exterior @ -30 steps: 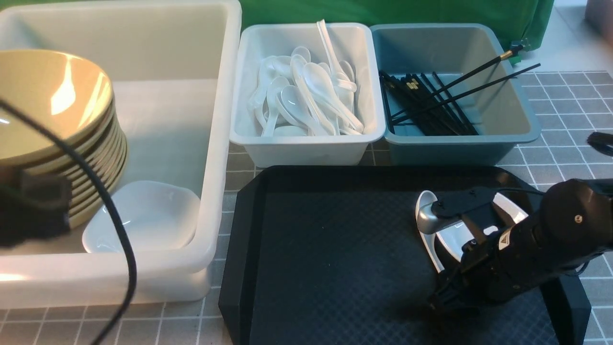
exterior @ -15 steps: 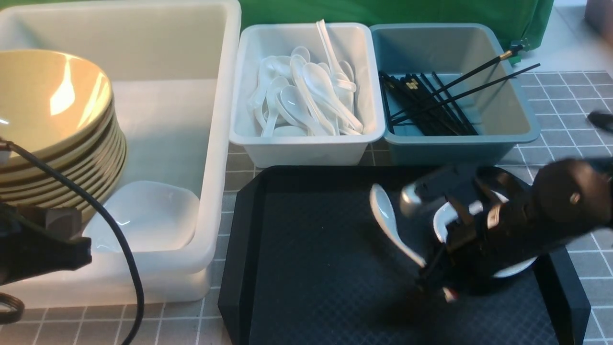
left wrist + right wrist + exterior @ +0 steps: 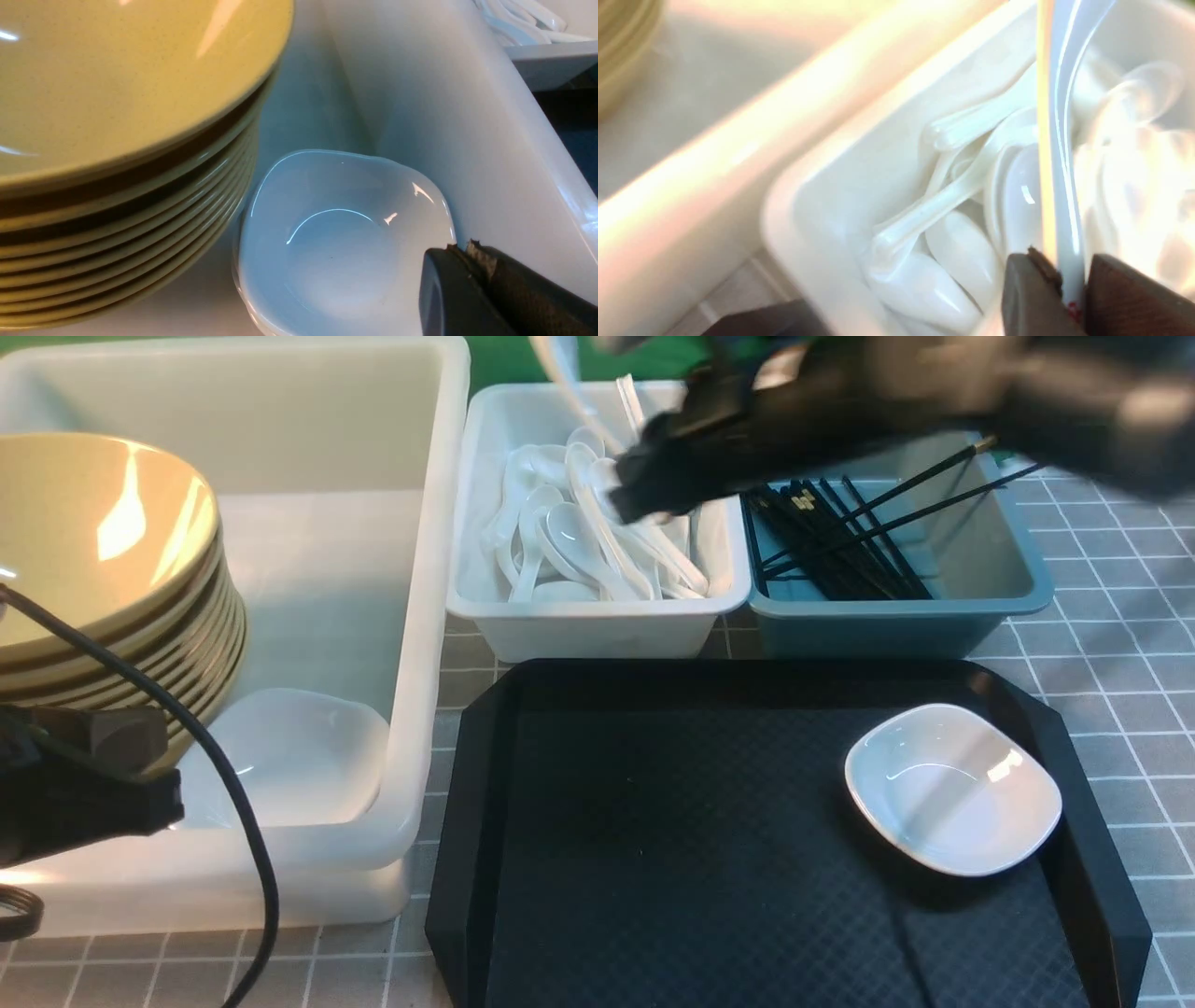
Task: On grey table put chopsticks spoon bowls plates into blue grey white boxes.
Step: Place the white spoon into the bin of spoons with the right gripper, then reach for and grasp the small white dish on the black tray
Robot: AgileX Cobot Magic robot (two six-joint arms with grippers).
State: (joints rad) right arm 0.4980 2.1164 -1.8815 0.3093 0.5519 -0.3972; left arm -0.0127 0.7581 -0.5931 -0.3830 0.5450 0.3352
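Only right wrist view shows right pincer (image 3: 1065,268) gripping spoon (image 3: 1064,140); front blurs.

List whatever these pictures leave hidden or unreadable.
- Right pincer: motion-blurred in the front view; only the right wrist view shows it clamping the spoon.
- Spoon's red marks: mostly covered by that pincer, right wrist view.
- Left pincer: cut off by the left wrist frame's corner.
- Bowls: lower stack hidden behind the left arm and cable, front view.
- Chopsticks: overlapping and too thin to count, front view.
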